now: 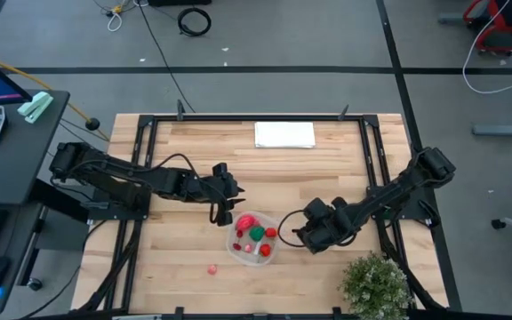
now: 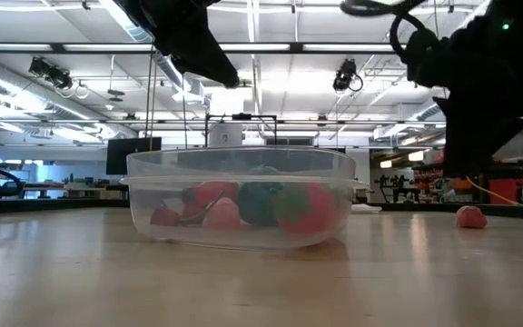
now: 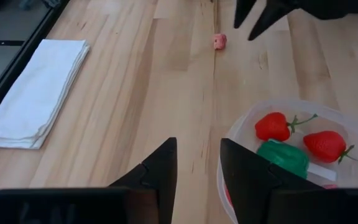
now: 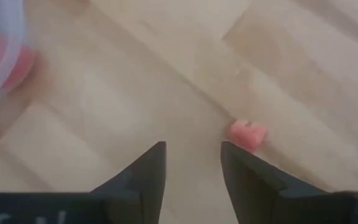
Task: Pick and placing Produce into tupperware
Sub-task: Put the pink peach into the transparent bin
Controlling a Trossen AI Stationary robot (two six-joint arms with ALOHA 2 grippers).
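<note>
1. The tupperware [image 1: 254, 238] stood on the wooden table [image 1: 185, 276], near the middle and a little toward the front edge. It held several pieces of produce — a green piece [image 1: 256, 233] in the middle with red pieces [image 1: 271, 234] around it.

2. In the left wrist view, 2 red strawberries [image 3: 272, 126] and the green piece [image 3: 283, 157] lay inside the clear bowl [image 3: 278, 107].

3. The left gripper [image 1: 224, 210] hung just beside the far-left rim of the container. Its fingers [image 3: 160, 171] stood apart with nothing between them, and the bowl lay just to one side of them.

4. The right gripper [image 1: 293, 233] was close to the right rim of the container. Its fingers [image 4: 149, 171] were also parted and empty.

5. 1 small pink piece [image 1: 212, 268] lay alone on the table, in front of the container and to its left — well apart from both grippers in the high view. In the right wrist view another pink piece [image 4: 248, 134] lay on the wood just beyond 1 fingertip, not between the fingers.

6. A folded white cloth [image 1: 284, 134] lay at the far edge, and a bushy green plant [image 1: 377, 284] stood at the front right corner.
</note>
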